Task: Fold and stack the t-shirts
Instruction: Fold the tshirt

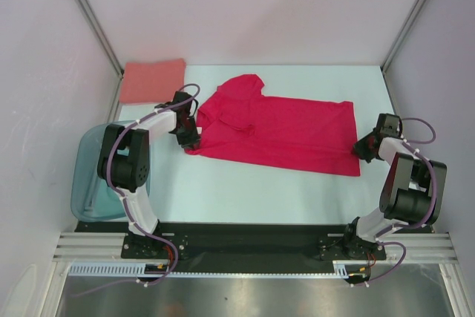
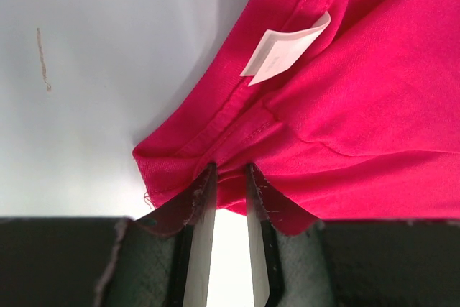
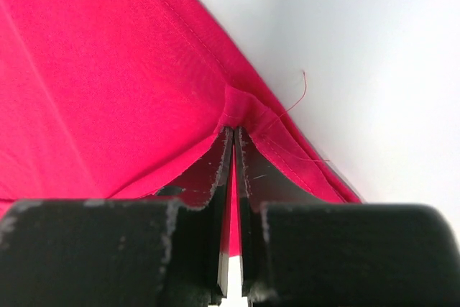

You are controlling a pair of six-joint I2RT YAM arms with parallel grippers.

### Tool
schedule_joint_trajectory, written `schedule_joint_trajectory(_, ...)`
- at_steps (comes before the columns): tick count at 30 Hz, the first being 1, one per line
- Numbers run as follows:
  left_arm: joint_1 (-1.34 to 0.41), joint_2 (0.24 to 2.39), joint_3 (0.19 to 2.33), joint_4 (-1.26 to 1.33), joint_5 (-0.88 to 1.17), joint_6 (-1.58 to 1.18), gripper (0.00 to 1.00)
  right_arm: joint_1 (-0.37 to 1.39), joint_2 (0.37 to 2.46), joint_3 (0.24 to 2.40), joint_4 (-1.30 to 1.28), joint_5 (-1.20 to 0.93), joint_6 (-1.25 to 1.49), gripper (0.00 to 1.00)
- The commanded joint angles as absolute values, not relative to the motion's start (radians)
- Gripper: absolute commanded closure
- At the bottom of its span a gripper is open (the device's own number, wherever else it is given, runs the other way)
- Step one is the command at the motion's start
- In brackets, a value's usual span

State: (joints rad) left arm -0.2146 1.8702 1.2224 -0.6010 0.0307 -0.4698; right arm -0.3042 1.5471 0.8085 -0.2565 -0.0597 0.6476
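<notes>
**A:** Where's the red t-shirt (image 1: 286,133)?

**B:** Spread flat mid-table (image 1: 245,191), long axis running 9 to 3 o'clock. Collar end is at 9, hem at 3, and one sleeve pokes toward 12.

**A:** Left gripper (image 1: 191,141)?

**B:** Down on the shirt's 9 o'clock end, by the collar. In the wrist view its jaws (image 2: 230,170) are slightly open around a bunched fold of red cloth (image 2: 359,113), puckered right at the tips. There's a narrow gap between the fingers behind the fold. A white label (image 2: 284,55) sits at 1 o'clock from the tips.

**A:** Right gripper (image 1: 364,146)?

**B:** At the shirt's 3 o'clock edge. In the wrist view the jaws (image 3: 235,131) are pressed nearly together with a pinch of hem (image 3: 108,70) between them. A loose thread (image 3: 298,95) lies on the bare table at 1 o'clock from the tips.

**A:** Pink t-shirt (image 1: 152,79)?

**B:** Folded into a flat rectangle at the table's 10 o'clock corner, apart from the red one. No gripper is on it.

**A:** Anything else?

**B:** A teal tub (image 1: 89,176) at the 8 o'clock edge, beside the left arm.
</notes>
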Motion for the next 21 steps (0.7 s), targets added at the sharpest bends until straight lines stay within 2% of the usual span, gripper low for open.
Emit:
schedule_joint_trajectory(1,-0.196,1.887,1.216,-0.604,-0.028,-0.449,0.72,-0.316,1.554,0.836,-0.236,-0.032,0.647,0.94)
schedule_joint_trajectory(5,-0.198,1.87,1.213,-0.604,-0.034,-0.446,0.72,-0.325,1.581,0.844,-0.224,-0.055,0.617,0.89)
schedule_joint_trajectory(8,-0.198,1.838,1.212,-0.604,-0.04,-0.442,0.71,-0.327,1.569,0.859,-0.238,-0.069,0.562,0.73)
schedule_joint_trajectory(9,-0.199,1.806,1.215,-0.606,-0.038,-0.44,0.69,-0.327,1.557,0.864,-0.244,-0.074,0.545,0.64)
schedule_joint_trajectory(11,-0.201,1.773,1.23,-0.615,-0.02,-0.437,0.68,-0.318,1.494,0.874,-0.264,-0.066,0.505,0.54)
schedule_joint_trajectory(12,-0.199,1.74,1.236,-0.62,-0.012,-0.436,0.62,-0.313,1.473,0.876,-0.267,-0.06,0.489,0.47)
schedule_joint_trajectory(15,-0.199,1.68,1.264,-0.617,0.047,-0.436,0.52,-0.261,1.385,0.902,-0.281,-0.051,0.456,0.35)
schedule_joint_trajectory(17,-0.199,1.675,1.29,-0.568,0.153,-0.425,0.46,-0.181,1.345,0.907,-0.252,-0.063,0.466,0.29)
schedule_joint_trajectory(19,-0.201,1.721,1.322,-0.517,0.237,-0.411,0.44,-0.102,1.341,0.904,-0.169,-0.127,0.486,0.27)
schedule_joint_trajectory(21,-0.209,1.778,1.382,-0.493,0.323,-0.396,0.44,0.053,1.376,0.919,-0.112,-0.144,0.492,0.23)
